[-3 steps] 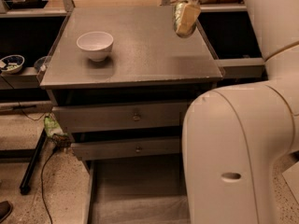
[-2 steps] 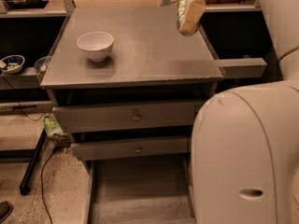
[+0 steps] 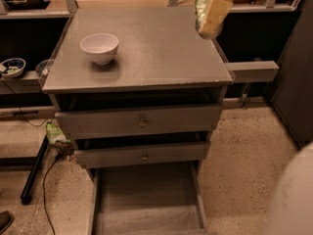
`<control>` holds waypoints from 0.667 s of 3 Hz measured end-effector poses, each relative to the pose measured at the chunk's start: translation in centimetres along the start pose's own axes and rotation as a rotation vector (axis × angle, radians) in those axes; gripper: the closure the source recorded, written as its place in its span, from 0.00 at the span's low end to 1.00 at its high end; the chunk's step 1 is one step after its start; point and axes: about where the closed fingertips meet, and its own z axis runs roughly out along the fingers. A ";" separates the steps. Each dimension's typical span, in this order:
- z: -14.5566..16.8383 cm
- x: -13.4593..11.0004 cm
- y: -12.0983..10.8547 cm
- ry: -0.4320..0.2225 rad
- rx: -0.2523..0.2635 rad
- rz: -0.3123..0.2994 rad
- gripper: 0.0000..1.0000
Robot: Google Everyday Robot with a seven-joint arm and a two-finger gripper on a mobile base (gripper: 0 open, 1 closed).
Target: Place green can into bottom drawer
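Note:
My gripper (image 3: pixel 211 14) hangs at the top right, over the back right corner of the cabinet top (image 3: pixel 156 58). Its yellowish finger pad (image 3: pixel 216 12) is pressed against the green can (image 3: pixel 201 10), which is held upright above the surface; only the can's pale green left side and rounded bottom show. The bottom drawer (image 3: pixel 146 199) is pulled open at the foot of the cabinet, far below and to the left of the gripper. Its flat grey floor is bare.
A white bowl (image 3: pixel 100 47) stands on the cabinet top at the left. Two upper drawers with small knobs (image 3: pixel 142 122) are nearly closed. A grey ledge (image 3: pixel 252 70) juts out on the right. Part of my white body (image 3: pixel 293 199) fills the lower right corner.
My white arm body has swung away to the right, uncovering the bottom drawer and floor. The gripper with the can has shifted slightly right over the back right corner.

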 end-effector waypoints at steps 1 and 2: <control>1.2 0.2 1.6 0.014 -0.040 -0.005 1.00; 1.2 0.2 1.6 0.013 -0.040 -0.005 1.00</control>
